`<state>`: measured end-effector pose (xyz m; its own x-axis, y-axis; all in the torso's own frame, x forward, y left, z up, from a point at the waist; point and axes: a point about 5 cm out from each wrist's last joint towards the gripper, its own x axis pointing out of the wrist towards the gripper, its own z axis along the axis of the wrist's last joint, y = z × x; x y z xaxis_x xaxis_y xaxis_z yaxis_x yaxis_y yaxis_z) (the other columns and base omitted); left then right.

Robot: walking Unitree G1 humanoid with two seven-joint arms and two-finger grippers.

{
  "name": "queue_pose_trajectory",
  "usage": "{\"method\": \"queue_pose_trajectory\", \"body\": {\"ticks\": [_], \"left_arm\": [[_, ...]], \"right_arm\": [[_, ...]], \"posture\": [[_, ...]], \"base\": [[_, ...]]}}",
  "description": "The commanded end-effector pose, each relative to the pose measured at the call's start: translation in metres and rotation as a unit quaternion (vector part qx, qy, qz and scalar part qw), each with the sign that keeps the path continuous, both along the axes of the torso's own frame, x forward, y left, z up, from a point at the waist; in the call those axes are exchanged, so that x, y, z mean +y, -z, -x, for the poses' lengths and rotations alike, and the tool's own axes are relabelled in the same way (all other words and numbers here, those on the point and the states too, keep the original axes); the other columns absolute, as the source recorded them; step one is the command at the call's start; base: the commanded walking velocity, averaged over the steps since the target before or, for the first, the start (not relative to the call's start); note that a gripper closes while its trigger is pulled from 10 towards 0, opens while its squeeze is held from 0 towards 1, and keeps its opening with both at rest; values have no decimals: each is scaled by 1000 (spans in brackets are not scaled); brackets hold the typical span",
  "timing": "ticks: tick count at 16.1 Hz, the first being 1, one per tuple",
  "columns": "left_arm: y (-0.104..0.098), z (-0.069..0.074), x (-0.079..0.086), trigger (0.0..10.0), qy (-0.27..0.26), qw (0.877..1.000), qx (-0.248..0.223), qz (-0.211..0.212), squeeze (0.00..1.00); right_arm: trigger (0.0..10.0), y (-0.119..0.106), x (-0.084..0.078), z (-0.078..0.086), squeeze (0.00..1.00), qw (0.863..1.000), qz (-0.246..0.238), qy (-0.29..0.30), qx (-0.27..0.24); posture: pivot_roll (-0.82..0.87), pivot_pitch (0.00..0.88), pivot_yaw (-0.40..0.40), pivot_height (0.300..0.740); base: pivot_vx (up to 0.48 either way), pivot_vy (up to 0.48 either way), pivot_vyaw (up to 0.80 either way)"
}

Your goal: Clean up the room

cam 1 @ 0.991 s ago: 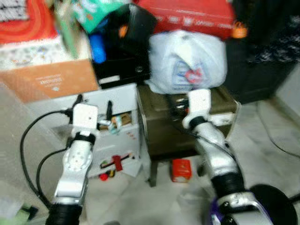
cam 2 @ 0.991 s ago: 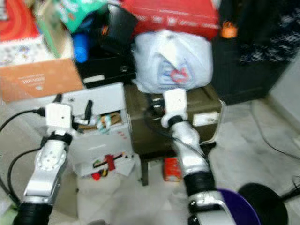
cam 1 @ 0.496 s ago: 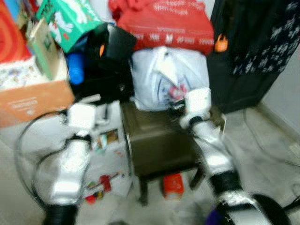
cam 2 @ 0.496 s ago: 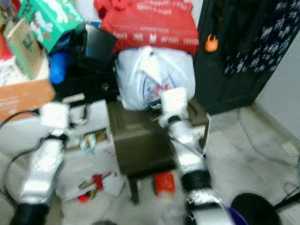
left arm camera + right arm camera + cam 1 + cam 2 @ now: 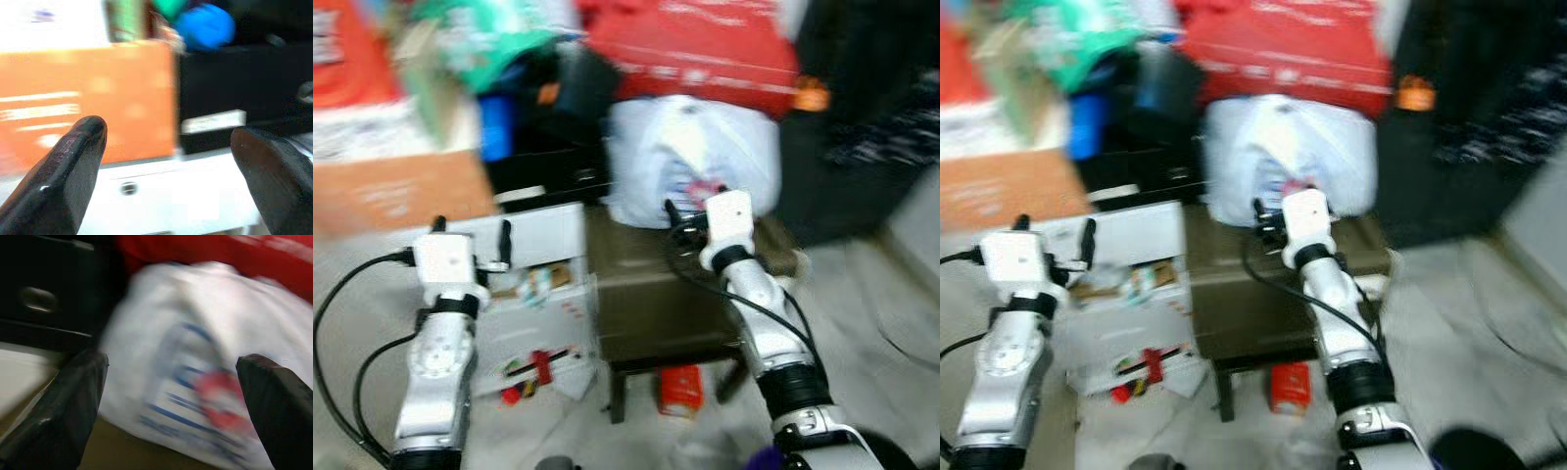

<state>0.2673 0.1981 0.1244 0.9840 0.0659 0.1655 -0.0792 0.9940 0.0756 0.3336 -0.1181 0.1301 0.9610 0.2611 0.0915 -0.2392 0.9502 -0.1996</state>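
White plastic bag [image 5: 690,162], soft and rounded with blue-red print, sits on dark boxy stool [image 5: 656,313] under a red bag [image 5: 705,59]. Right gripper [image 5: 176,396] spread wide, empty, just before it. Left gripper [image 5: 166,171] also wide, empty, facing orange cardboard box [image 5: 93,98] above white drawer unit [image 5: 538,284]. Views blurred.
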Motion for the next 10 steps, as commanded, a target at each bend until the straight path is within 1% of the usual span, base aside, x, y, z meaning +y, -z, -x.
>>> {"method": "queue_pose_trajectory", "body": {"ticks": [1, 2, 3, 4, 5, 6, 7, 8, 10], "left_arm": [[-6, -1, -3, 10000, 9, 1000, -10, -1, 0], [-6, 0, -7, 10000, 21, 1000, -12, 8, 0], [-7, 2, -9, 10000, 29, 999, -15, 0, 0], [-9, 5, -8, 10000, 33, 999, -16, -1, 0], [-12, 13, -3, 10000, 38, 999, -19, -3, 0], [-12, 18, 0, 10000, 39, 999, -18, -1, 0], [-11, 25, 5, 10000, 30, 999, -10, -5, 0], [-8, 35, 10, 10000, 29, 999, 3, -17, 0], [-1, 52, 11, 10000, 42, 998, 24, -36, 0]], "right_arm": [[10000, -2, 0, -1, 0, 1000, 0, -1, -7], [10000, -5, 2, -1, 0, 1000, -1, -2, -12], [10000, -7, 3, 0, 0, 1000, -3, -3, -17], [10000, -9, -3, 2, 0, 1000, -11, 6, -17], [10000, -11, -14, 9, 0, 1000, -16, 20, -17], [10000, -11, -21, 15, 0, 999, -17, 26, -16], [10000, -9, -29, 23, 0, 999, -13, 37, -12], [10000, -5, -40, 33, 0, 998, -13, 54, -4], [10000, 5, -50, 45, 0, 997, -15, 79, 10]], "posture": [[-1, 0, 7, 740], [-1, 0, 7, 740], [1, 0, 8, 740], [7, 0, 4, 740], [7, 0, 4, 740], [7, 0, 4, 740], [19, 0, 2, 740], [22, 0, 3, 740], [22, 0, 4, 740]], "base": [[0, 0, 800], [0, 0, 800], [0, 0, 800], [0, 0, 800], [0, 0, 800], [0, 0, 800], [0, 0, 800], [0, 0, 800], [0, 0, 800]]}}
